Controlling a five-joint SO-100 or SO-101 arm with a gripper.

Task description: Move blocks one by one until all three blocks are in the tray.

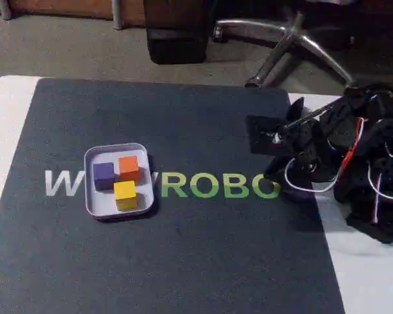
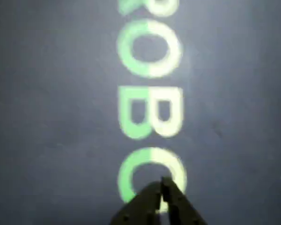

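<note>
The pale tray [image 1: 95, 196] lies left of centre on the dark mat in the fixed view. Inside it sit three blocks close together: a purple block [image 1: 103, 175], an orange block [image 1: 129, 167] and a yellow block [image 1: 125, 195] in front of them. My gripper [image 1: 259, 136] is drawn back at the right with the folded arm, well away from the tray. In the wrist view the gripper [image 2: 160, 185] comes in from the bottom edge, its fingers meeting at the tips with nothing between them, over the green letter O [image 2: 152, 176] printed on the mat.
The dark mat [image 1: 183, 261] with its printed "ROBO" lettering [image 1: 219, 186] covers most of the white table [image 1: 373, 281]. The arm's black body and wires [image 1: 360, 170] occupy the right edge. A chair base [image 1: 295, 39] stands on the floor behind the table.
</note>
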